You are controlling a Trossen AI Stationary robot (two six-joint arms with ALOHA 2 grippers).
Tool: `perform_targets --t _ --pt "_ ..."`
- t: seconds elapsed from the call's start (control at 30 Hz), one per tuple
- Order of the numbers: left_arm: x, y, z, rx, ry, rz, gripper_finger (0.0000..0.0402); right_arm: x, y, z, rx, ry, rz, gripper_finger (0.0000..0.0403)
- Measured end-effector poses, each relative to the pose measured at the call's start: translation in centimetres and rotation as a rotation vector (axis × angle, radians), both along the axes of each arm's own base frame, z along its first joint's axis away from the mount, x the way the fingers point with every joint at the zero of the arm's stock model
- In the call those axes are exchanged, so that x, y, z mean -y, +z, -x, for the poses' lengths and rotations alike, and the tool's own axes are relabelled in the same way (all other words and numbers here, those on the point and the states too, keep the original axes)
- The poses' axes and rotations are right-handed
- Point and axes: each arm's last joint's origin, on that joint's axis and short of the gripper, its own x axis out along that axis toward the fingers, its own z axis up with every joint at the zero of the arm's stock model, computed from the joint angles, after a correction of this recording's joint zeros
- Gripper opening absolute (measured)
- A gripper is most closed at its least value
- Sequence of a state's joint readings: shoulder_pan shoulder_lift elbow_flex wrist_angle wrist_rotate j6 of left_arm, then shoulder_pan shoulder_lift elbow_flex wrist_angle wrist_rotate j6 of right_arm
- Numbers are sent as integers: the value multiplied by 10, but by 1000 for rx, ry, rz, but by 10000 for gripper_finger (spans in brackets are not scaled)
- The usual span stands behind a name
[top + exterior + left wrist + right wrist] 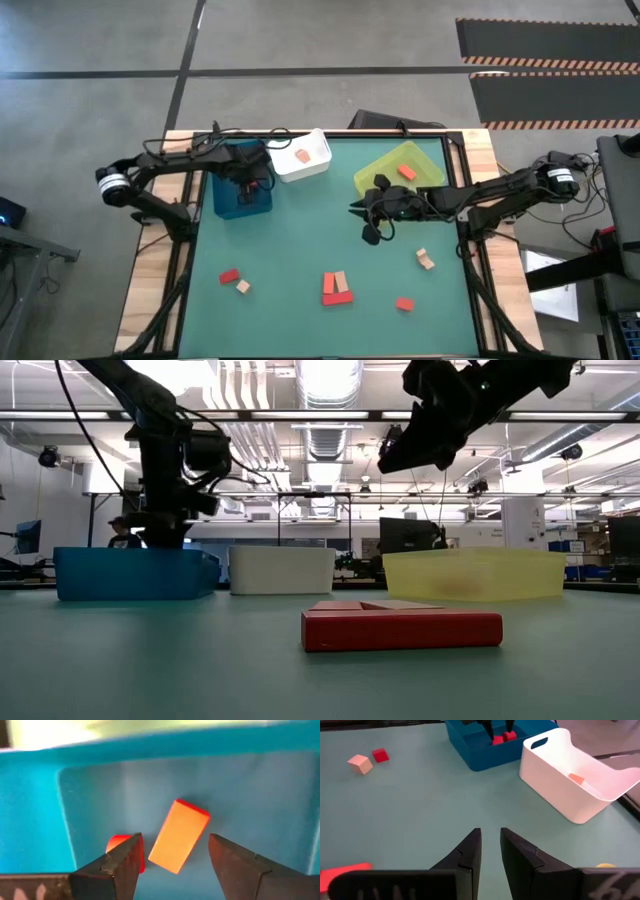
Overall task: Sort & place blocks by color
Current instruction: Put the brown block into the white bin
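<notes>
I see a glossy plastic blue bin (40, 820), matt painted wooden blocks (177, 837), and a smooth matt green surface (300, 240).

No text, label, brand, number or sign can be read on any thing in these pictures.

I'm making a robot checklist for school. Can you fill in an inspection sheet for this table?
Surface: green table, wooden edges.
Job's things: red block lies loose in the blue bin beside another red one; orange block in the white bin; red-orange block in the yellow-green bin; red and tan blocks scattered on the near half of the table.
Clutter: nothing seen.
Hands: left hand open inside the blue bin, holding nothing; right hand near shut, empty, above mid-table.
Cables: black cables along both arms.
Surroundings: big hall, a person far behind.
</notes>
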State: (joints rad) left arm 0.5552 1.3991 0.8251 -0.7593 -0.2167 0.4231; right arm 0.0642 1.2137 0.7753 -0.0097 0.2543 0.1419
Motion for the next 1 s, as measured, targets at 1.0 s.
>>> perform_targets --t 1.0 --pt "94 74 -16 978 54 3 210 -21 -21 19 -241 -149 -512 63"
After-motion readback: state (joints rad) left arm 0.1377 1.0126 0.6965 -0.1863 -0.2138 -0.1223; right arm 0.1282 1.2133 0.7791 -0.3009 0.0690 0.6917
